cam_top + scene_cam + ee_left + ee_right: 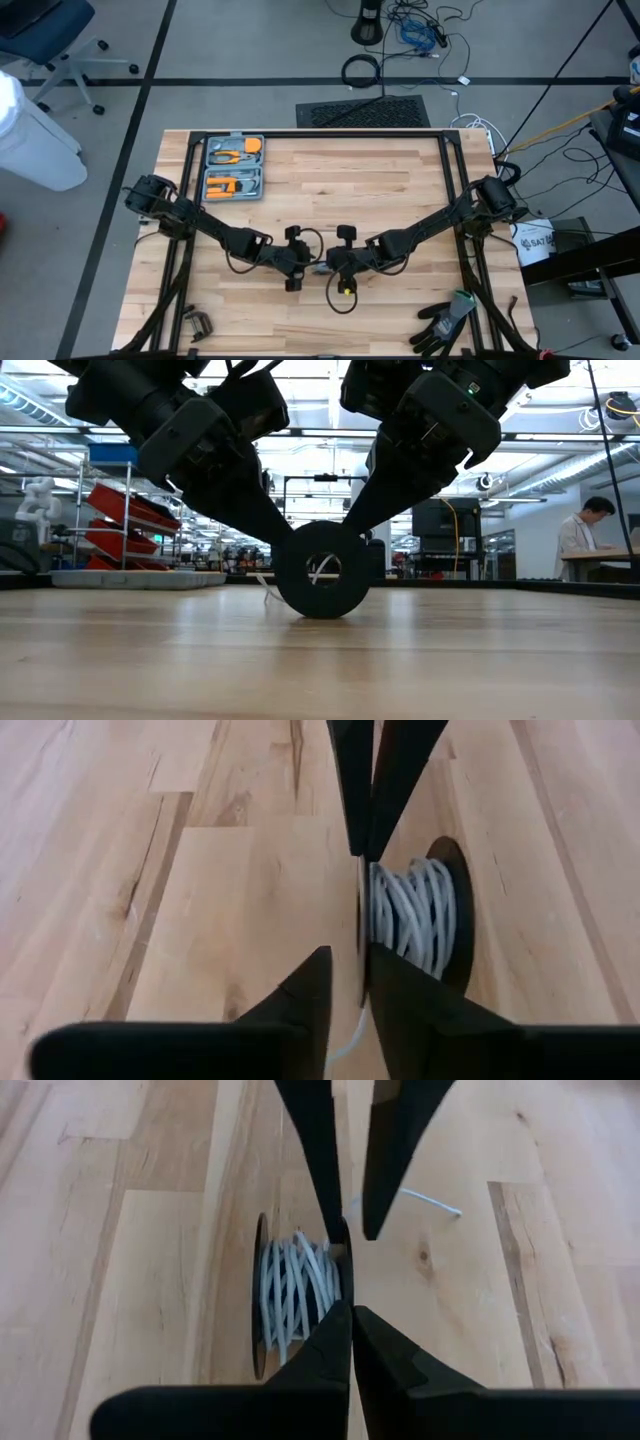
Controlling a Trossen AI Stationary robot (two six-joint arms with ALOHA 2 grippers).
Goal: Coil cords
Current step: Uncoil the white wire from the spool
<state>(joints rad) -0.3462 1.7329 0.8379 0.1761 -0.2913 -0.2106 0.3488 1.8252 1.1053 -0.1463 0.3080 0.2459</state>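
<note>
A small black reel [322,570] stands on its edge at the table's middle, one flat face toward the near edge. The thin white cord [410,915] is wound between its two flanges. A loose cord tail [432,1202] lies on the wood on the far side. My right gripper [352,1315] comes from the right and is at the reel. My left gripper [348,960] comes from the left. Its fingers are at the far flange's rim [362,920]. My right gripper is at the rim of the reel's far flange [346,1280], on the reel's right side. The fingers slant down from the table's right. The reel stays upright with its bottom edge on the table.
A grey tool case [233,167] with orange tools lies open at the far left. A black and green glove [447,320] lies near the right front corner and a small clamp [198,323] near the left front corner. Bare wood surrounds the reel.
</note>
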